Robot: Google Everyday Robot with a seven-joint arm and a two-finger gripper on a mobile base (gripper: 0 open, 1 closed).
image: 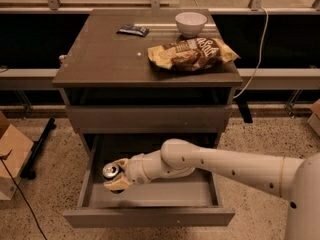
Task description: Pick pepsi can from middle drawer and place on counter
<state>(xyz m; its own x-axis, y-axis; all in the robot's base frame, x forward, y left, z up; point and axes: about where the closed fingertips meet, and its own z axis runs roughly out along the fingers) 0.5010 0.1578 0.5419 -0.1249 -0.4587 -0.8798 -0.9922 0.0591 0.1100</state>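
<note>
The pepsi can point(110, 171), dark with a silver top, is held at the left of the open middle drawer point(150, 217). My gripper point(115, 176) reaches in from the right and is around the can, its pale fingers point(119, 183) closed on the can's sides. The white arm runs from the lower right across the drawer. The counter point(105, 54) is the grey-brown top of the cabinet, above the drawer.
On the counter lie a chip bag point(192, 53), a white bowl point(190, 23) and a flat dark wrapped bar point(133, 30). A closed drawer front point(147, 118) sits above the open one. A cardboard box point(12, 154) stands on the floor at the left.
</note>
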